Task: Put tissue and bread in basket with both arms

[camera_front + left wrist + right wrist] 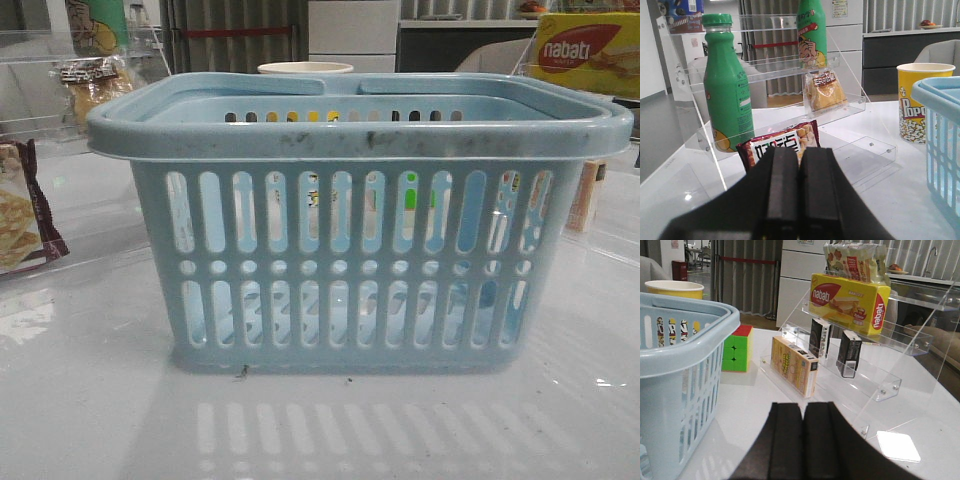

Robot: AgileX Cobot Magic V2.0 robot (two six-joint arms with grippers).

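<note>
The light-blue basket [350, 230] stands mid-table; it also shows in the left wrist view [942, 125] and the right wrist view [685, 350]. The bread [825, 92], golden-brown in a clear wrapper, stands on an acrylic shelf, also seen in the front view [95, 85]. Two small blackish packets [820, 337] [849, 354] stand on the right acrylic shelf; I cannot tell which is the tissue. My left gripper [799, 150] is shut and empty, short of the shelf. My right gripper [802, 407] is shut and empty beside the basket. Neither gripper shows in the front view.
A maroon-edged snack bag [782, 142] and green bottles [727, 85] sit by the bread. A popcorn cup [917, 102] stands behind the basket. A Rubik's cube [737, 347], a yellow carton [794, 365] and the nabati box [850, 300] are near the right shelf.
</note>
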